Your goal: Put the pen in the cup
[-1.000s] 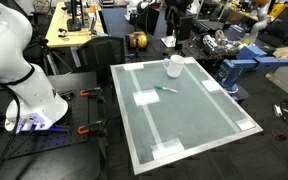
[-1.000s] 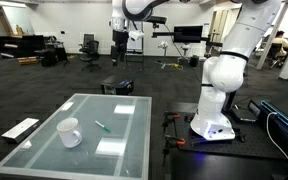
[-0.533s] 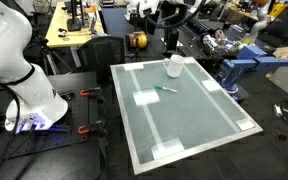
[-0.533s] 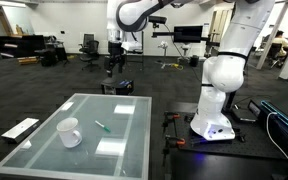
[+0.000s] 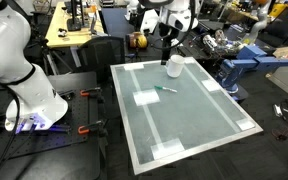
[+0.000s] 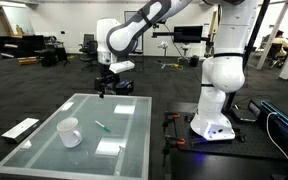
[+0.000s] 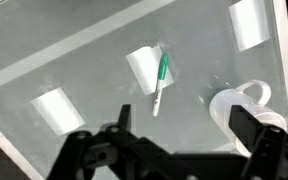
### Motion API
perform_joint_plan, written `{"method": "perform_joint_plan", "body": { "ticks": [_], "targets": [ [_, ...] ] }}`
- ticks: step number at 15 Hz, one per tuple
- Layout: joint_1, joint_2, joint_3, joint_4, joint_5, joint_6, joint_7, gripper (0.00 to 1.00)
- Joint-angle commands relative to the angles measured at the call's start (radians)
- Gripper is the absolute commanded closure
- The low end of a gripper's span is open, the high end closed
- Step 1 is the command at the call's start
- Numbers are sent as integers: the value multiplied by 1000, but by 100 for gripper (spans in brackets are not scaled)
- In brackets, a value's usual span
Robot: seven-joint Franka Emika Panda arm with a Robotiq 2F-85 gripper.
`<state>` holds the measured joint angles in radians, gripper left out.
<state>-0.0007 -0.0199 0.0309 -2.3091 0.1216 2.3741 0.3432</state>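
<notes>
Looks like the approach step to me. The gripper (image 7: 170,142) is hanging above the table (image 7: 44,50) with its fingers spread wide and nothing between them. The pen (image 7: 160,84) is lying flat on the glass just above the centre of the wrist frame. Its green end is overlapping the edge of a tape patch (image 7: 142,68) and its pale end is pointing down the frame. The cup (image 7: 240,108) is sitting at the lower right, apart from the pen.

Nothing's picked up yet, so I'm guessing the next move is dropping down and lining the fingers up across the pen's thin body.

The wrist view is showing the pen's angle nicely, while in an exterior view the pen (image 5: 165,90) is just a sliver. But an exterior view is showing the gripper (image 6: 104,86) sitting well clear above the glass, which the wrist view isn't really telling you.
</notes>
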Motion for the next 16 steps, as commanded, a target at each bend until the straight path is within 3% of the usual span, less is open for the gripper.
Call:
{"method": "perform_joint_plan", "body": {
  "ticks": [1,5,6,16],
  "targets": [
    [27,96,12,23,34,81,57,0],
    [48,178,-4,38,-1,132,141,0],
    [45,143,0,12,16,118,86,0],
    [54,211,-20,46,-41,145,133,0]
  ]
}}
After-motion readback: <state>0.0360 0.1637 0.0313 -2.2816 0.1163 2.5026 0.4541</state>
